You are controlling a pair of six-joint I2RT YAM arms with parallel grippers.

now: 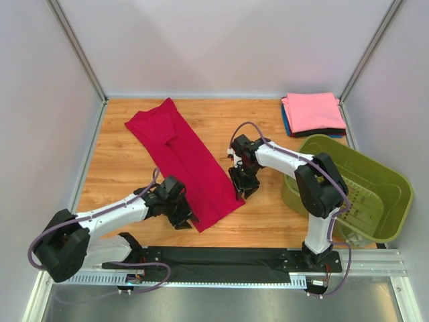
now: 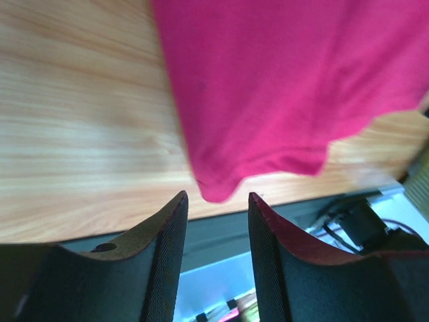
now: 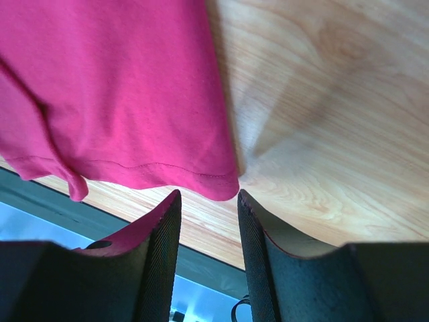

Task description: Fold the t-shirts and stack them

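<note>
A crimson-red t-shirt (image 1: 188, 161) lies folded lengthwise as a long strip, running from the far left towards the near middle of the table. My left gripper (image 1: 184, 218) is open and empty by the strip's near left corner (image 2: 216, 189), which lies just ahead of the fingertips. My right gripper (image 1: 242, 190) is open and empty by the near right corner (image 3: 224, 188), also just ahead of its fingertips. A stack of folded t-shirts (image 1: 312, 113), pink on top with blue and black under it, sits at the far right.
An olive-green plastic basket (image 1: 375, 184) stands at the right, close to my right arm. A black strip and metal rail (image 1: 221, 258) run along the near table edge. Grey walls close the left, far and right sides.
</note>
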